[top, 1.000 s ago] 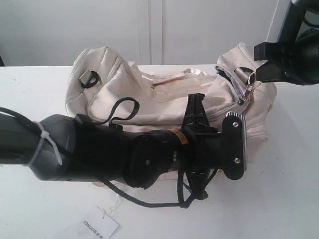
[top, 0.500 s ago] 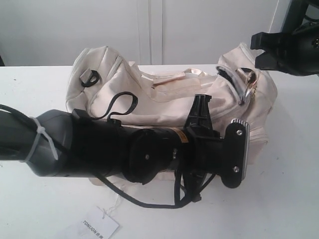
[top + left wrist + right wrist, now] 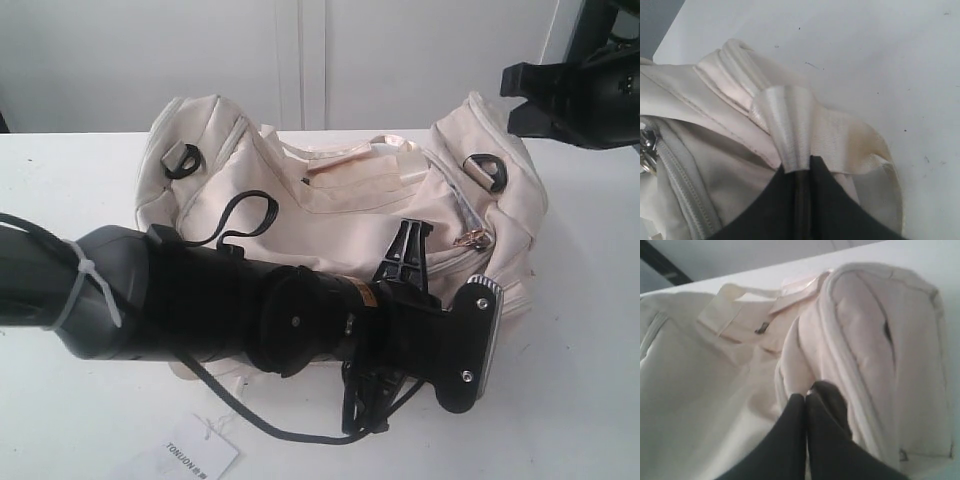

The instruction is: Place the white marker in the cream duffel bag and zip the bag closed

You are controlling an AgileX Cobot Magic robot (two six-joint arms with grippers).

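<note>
Two hands, both closed. Your left hand (image 3: 801, 172) has its dark fingers pinched tight on a loop of glossy, ribbed satin strap (image 3: 787, 125); your right hand (image 3: 806, 396) has its fingers pressed flat together with nothing between them. In the exterior view it hangs in the air over the bag's right end.

Your cream duffel bag (image 3: 330, 215) lies on the white surface (image 3: 580, 300) with its long axis running left to right across the exterior view, one rounded end toward each side and its top facing up. It is soft, slightly slumped fabric with raised piped seams. The pale strap handles (image 3: 350, 155) lie limp across the top. A black D-ring (image 3: 183, 157) sits on the left end and another (image 3: 490, 168) on the right end. A zipper track curves down the right shoulder to a small gold pull (image 3: 468, 240) lying against the front; you cannot tell from these views whether it is fully zipped.

Your left arm (image 3: 200, 300), black and grey, reaches across the front of the bag and hides most of its near side, with a thin black cable (image 3: 250, 210) looping over the fabric. A white paper tag (image 3: 195, 455) on a string lies flat on the surface near the front edge. The white marker shows in none of the views.
</note>
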